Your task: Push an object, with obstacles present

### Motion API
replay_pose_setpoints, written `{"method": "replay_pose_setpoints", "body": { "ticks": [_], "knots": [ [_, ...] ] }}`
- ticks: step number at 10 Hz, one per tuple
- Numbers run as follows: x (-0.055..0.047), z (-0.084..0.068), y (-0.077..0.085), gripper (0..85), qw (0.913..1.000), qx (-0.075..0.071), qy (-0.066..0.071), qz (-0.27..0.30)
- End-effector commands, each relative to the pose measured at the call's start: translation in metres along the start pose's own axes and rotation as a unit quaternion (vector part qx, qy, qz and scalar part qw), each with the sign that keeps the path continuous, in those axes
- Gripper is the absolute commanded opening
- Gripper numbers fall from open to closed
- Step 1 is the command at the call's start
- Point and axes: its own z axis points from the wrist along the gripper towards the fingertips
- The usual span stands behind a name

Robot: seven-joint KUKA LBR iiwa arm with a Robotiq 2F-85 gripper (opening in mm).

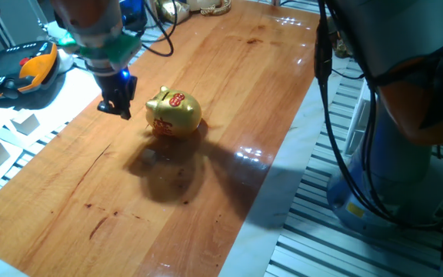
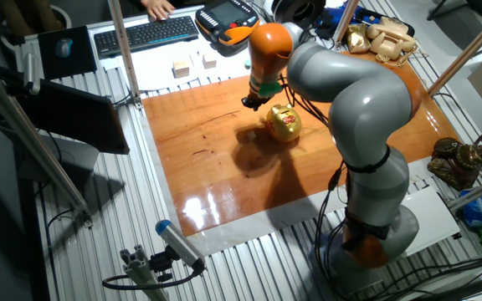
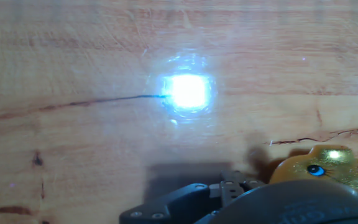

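Glossy reddish wood covers the bench (image 1: 229, 92), marked with dark streaks and a bright glare of lamp light. Over it the grey and orange arm (image 2: 354, 92) bends from its base at the bench's edge, elbow high, wrist turned down so the hand points at the wood. Its dark claw (image 1: 117, 105) hangs low just beside the gold piggy bank (image 1: 174, 114), on the pig's snout side, with a narrow gap between them; whether the claw is spread or clenched I cannot tell, and nothing shows in its grip. In the hand view the pig's face peeks in at the lower right corner. Pale wooden blocks (image 2: 192, 63) sit off the wood, near a keyboard (image 2: 146, 33).
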Motion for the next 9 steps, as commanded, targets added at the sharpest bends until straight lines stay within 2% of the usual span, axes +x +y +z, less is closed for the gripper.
{"method": "replay_pose_setpoints", "body": {
  "ticks": [1,3,9],
  "knots": [
    [-0.001,-0.002,-0.004,0.0,1.0,0.002,0.003,-0.007],
    [-0.001,-0.008,-0.016,0.0,0.9998,0.0,0.007,-0.016],
    [0.001,-0.012,-0.025,0.0,0.9997,0.001,0.006,-0.023]
  ]
}}
